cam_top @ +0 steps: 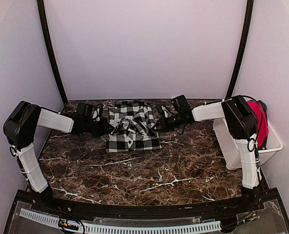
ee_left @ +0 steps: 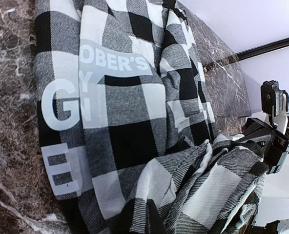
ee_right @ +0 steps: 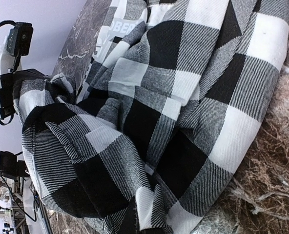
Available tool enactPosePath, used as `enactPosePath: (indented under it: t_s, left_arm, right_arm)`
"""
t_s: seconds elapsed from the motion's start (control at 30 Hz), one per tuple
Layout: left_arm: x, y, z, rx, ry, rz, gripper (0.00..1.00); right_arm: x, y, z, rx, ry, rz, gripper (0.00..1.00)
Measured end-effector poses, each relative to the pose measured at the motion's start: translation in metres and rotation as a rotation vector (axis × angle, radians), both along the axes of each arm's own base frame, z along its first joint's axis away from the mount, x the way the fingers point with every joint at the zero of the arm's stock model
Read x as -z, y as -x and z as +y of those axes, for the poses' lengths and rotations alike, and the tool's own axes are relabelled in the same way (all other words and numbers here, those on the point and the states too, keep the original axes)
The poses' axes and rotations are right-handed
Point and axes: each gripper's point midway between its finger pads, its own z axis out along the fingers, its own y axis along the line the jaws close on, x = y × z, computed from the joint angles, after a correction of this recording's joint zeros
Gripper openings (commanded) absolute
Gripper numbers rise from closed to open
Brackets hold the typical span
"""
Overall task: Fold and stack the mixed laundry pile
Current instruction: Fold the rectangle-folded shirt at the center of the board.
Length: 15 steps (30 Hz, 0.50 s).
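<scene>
Left wrist view: the left pincer (cam_top: 104, 127) is clenched, and checked cloth bunches right up against its fingertips at the bottom of the frame. I judge it is grasping a fold at that edge of the checked shirt (cam_top: 132, 127). The fingers themselves are mostly hidden by the fabric.

Right wrist view: much the same. The right pincer (cam_top: 160, 123) is clenched, with a thick gathered fold rising to its tips, so it is likely pinching the opposite edge.

Top view: the shirt lies near the middle of the far half of the desk (cam_top: 134, 170), between the two pincers and touching both. It is partly folded and rumpled, not flat. White lettering (ee_left: 61, 105) shows on a smoother panel away from the left pincer.

Handling (judgement):
- Soft woven cloth, light and limp, so it will drape and sag from any single hold.
- Layers slide over one another, so a pinch may catch one layer or several.
- Nothing fragile. The weave should give fair grip and is not slippery.
- Best holds are on outer edges or corners, one per pincer, kept level so the fold line stays straight.

Containers: the white bin (cam_top: 274, 146) stands at the right edge of the desk, just behind the right arm's upright link. The red garment (cam_top: 258, 122) sits in it, heaped above the rim and lying inside the near wall — not yet folded. I cannot tell whether anything lies under it.
</scene>
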Motion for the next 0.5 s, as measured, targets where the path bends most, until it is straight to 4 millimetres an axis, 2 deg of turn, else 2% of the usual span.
enactPosePath:
  t_s: [0.1, 0.27, 0.3, 0.33, 0.37, 0.4, 0.43, 0.5]
  left_arm:
    - [-0.011, -0.008, -0.002, 0.002, 0.003, -0.027, 0.00]
    - [-0.026, -0.028, -0.001, -0.006, 0.007, -0.068, 0.00]
    - [-0.025, -0.031, -0.001, -0.008, 0.006, -0.070, 0.04]
    - [-0.020, -0.036, 0.000, -0.011, 0.004, -0.065, 0.07]
    - [-0.016, -0.038, 0.000, -0.013, 0.001, -0.059, 0.14]
    - [-0.009, -0.040, 0.002, -0.016, -0.002, -0.046, 0.17]
    - [0.000, -0.042, 0.003, -0.018, -0.006, -0.030, 0.25]
    - [0.014, -0.043, 0.007, -0.025, -0.009, 0.001, 0.34]
  right_arm:
    - [-0.008, -0.004, 0.002, -0.001, -0.006, -0.014, 0.00]
    - [-0.031, -0.021, 0.007, 0.007, -0.033, -0.065, 0.00]
    - [-0.034, -0.026, 0.007, 0.010, -0.038, -0.073, 0.02]
    - [-0.034, -0.030, 0.008, 0.013, -0.041, -0.077, 0.06]
    - [-0.033, -0.035, 0.009, 0.015, -0.045, -0.079, 0.10]
    - [-0.030, -0.037, 0.010, 0.015, -0.046, -0.078, 0.17]
    - [-0.025, -0.040, 0.010, 0.017, -0.044, -0.071, 0.25]
    - [-0.012, -0.043, 0.011, 0.015, -0.036, -0.052, 0.36]
